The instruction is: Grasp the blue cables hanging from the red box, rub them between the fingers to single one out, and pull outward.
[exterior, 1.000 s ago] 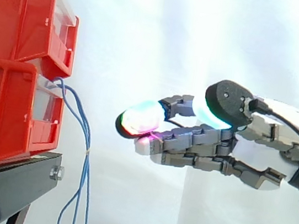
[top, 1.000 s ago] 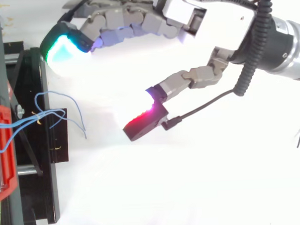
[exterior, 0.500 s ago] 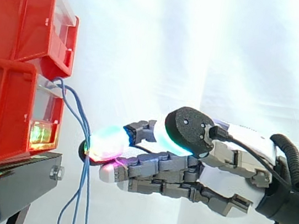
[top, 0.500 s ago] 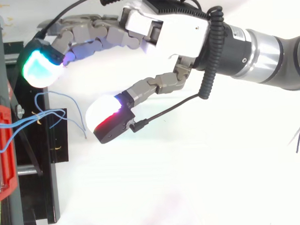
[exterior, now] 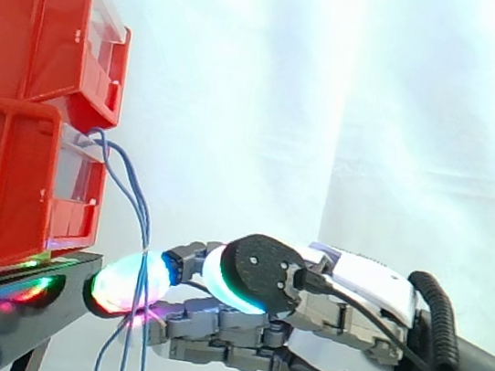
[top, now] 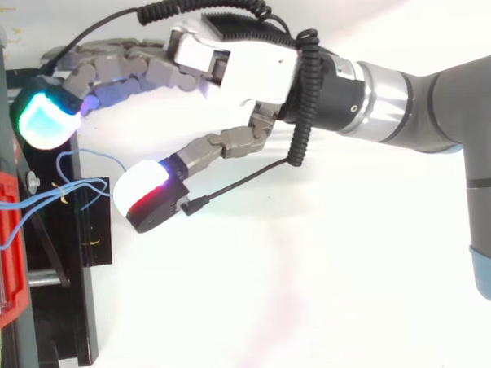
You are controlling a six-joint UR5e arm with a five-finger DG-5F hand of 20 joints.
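The hand (top: 240, 66) has dropped and advanced, its spread fingers (top: 43, 119) apparently bracketing the blue cables (top: 58, 190), unpinched.

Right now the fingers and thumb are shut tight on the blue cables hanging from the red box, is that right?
Not quite. The hand is open: in the top view its fingers and thumb stand apart, with the blue cables hanging from the red box in the gap between them, not pinched.
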